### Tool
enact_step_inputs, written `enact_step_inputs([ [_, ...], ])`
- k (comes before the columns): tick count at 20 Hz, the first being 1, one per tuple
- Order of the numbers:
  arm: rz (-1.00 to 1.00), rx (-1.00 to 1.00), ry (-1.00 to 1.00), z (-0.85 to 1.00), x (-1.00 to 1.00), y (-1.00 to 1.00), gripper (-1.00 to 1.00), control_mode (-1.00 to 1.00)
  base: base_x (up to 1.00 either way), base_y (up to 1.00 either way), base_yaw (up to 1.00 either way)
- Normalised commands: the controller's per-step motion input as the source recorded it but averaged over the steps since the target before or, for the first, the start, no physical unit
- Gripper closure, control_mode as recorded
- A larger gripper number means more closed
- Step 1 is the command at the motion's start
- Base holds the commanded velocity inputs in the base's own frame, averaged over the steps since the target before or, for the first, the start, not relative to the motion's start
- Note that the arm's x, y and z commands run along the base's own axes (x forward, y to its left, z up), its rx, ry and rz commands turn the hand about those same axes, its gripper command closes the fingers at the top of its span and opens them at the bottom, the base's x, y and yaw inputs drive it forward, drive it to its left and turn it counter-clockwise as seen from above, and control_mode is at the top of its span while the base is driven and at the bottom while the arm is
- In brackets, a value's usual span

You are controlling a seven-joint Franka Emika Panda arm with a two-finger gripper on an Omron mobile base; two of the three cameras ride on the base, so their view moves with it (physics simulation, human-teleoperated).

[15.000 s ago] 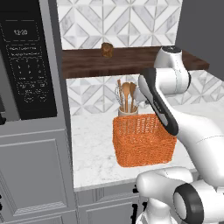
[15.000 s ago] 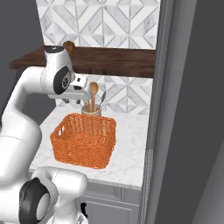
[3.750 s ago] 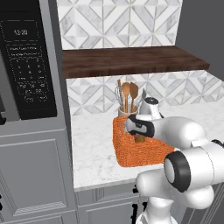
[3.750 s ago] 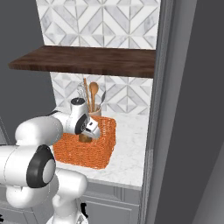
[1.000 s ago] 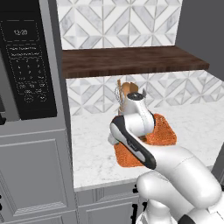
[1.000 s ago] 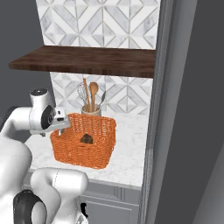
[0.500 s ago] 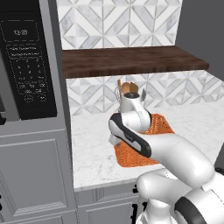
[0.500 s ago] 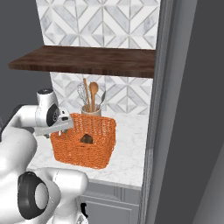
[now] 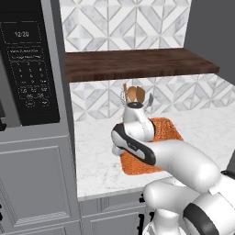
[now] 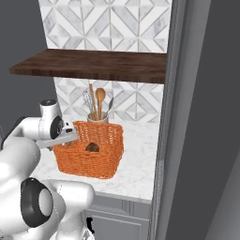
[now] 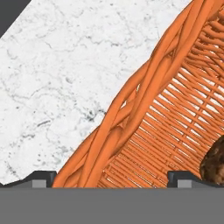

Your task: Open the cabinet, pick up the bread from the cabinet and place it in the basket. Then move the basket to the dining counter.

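Bread (image 10: 93, 147): one golden-brown lump, lay inside the orange wicker basket (image 10: 101, 159) on the white worktop (image 10: 136, 164) below the shelf. Gripper (image 11: 111, 177): jaws spread, empty, straddling the basket's braided rim, apparently to grip it for carrying.

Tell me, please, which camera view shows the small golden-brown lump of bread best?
The right base view: the small golden-brown lump of bread lies in plain sight inside the bright orange woven wicker basket. The hand view catches its edge; in the left base view the arm covers it.
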Motion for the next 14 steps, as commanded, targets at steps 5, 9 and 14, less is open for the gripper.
enact_step_inputs([
  [5, 0.0, 0.0, 0.0, -0.72, -0.07, -0.19, -1.0, -1.0, 0.0, 0.0, 0.0],
  [9, 0.0, 0.0, -0.02, -0.62, -0.23, -0.57, -1.0, -1.0, 0.0, 0.0, 0.0],
  [14, 0.0, 0.0, -0.04, -0.48, -0.03, -0.47, 1.0, -1.0, 0.0, 0.0, 0.0],
])
